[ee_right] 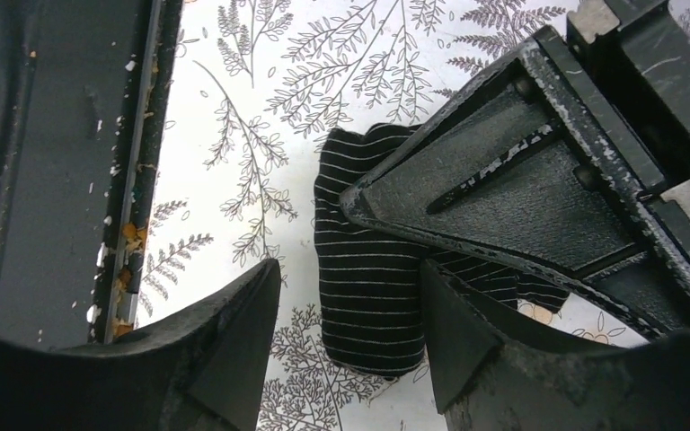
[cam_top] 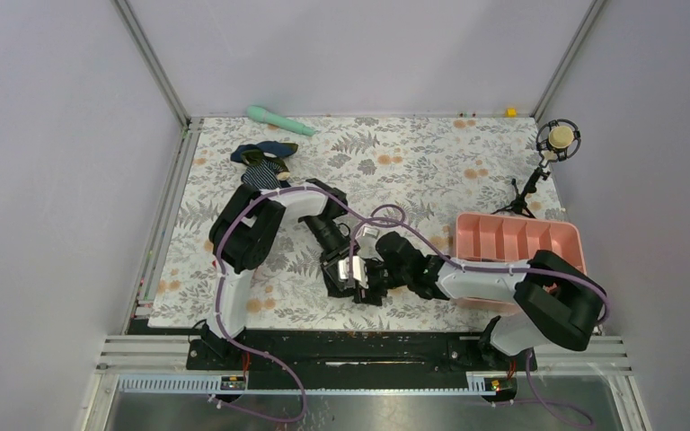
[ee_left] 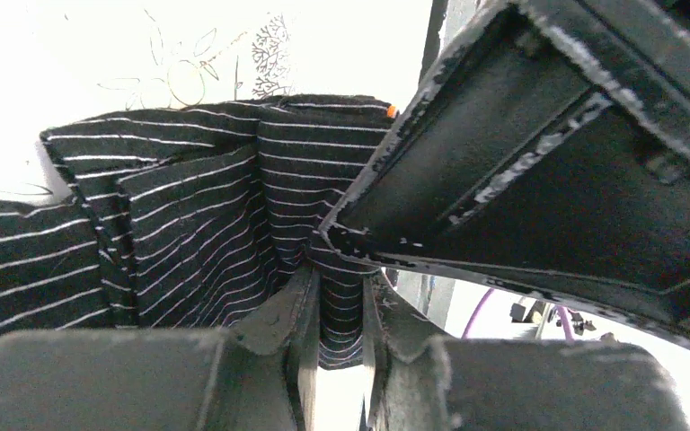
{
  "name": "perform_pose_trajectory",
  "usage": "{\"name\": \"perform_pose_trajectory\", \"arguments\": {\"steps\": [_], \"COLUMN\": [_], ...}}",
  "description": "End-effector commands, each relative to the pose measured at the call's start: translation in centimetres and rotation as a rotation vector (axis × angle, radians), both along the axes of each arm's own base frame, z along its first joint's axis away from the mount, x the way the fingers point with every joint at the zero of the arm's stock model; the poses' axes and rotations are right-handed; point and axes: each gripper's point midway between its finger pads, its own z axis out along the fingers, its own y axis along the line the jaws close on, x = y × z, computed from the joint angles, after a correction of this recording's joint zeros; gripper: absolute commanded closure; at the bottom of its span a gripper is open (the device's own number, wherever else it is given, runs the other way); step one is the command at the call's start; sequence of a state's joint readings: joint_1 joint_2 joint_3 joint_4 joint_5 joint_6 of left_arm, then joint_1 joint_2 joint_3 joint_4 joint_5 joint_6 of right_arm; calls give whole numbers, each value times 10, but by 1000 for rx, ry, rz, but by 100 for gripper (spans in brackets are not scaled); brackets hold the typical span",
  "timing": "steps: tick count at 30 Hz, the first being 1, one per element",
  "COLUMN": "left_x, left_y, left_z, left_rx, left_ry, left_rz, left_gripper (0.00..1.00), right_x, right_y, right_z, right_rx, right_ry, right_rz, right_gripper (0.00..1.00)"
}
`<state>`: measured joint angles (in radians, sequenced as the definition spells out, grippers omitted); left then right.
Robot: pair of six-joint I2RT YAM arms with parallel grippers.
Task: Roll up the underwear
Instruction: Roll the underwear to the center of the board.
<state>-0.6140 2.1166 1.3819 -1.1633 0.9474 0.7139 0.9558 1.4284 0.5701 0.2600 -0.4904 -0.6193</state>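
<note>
The underwear (ee_right: 368, 305), black with thin white stripes, lies folded up on the near middle of the floral table (cam_top: 431, 171). The left gripper (ee_left: 339, 301) is clenched on a fold of it. The right gripper (ee_right: 350, 269) is released, its jaws standing on both sides of the fabric

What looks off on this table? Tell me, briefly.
The underwear is bunched in uneven folds, not a neat roll, with one fold pinched in the left tool. The tool fingers are scuffed, with paint chipped white along the edges. A navy garment lies crumpled at the table's far left.
</note>
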Motion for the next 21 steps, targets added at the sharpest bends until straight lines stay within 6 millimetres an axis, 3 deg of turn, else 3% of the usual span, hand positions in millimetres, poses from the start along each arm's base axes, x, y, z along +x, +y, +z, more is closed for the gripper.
{"name": "perform_pose_trajectory", "arguments": {"steps": [1,4,6,10,12,16,19,21], "left_x": [6,9,13,36,55,106,140,149], "left_y": [-2,-3,-3,-5,-6,13,40,53], "left_z": [5,8,11,26,40,57,69,83], "left_rx": [-42,-54,-56,-52,-44,-24,19,13], "left_ry": [9,14,18,60,88,4,-199,-375], "left_rz": [10,25,39,204,330,688,868,896], "left_gripper": [99,98,96,81,69,61,58,56], "right_x": [9,14,15,12,9,-4,-10,-6], "right_y": [17,16,15,15,14,13,11,8], "right_z": [6,-6,-12,-17,-19,-19,-23,-26], "right_rx": [26,-4,-23,-72,-82,-88,-132,-148], "right_ry": [-16,-22,-20,49,103,252,390,497], "right_rz": [-21,-38,-35,-54,-77,-95,-134,-188], "right_gripper": [37,46,60,91,100,100,100,100]}}
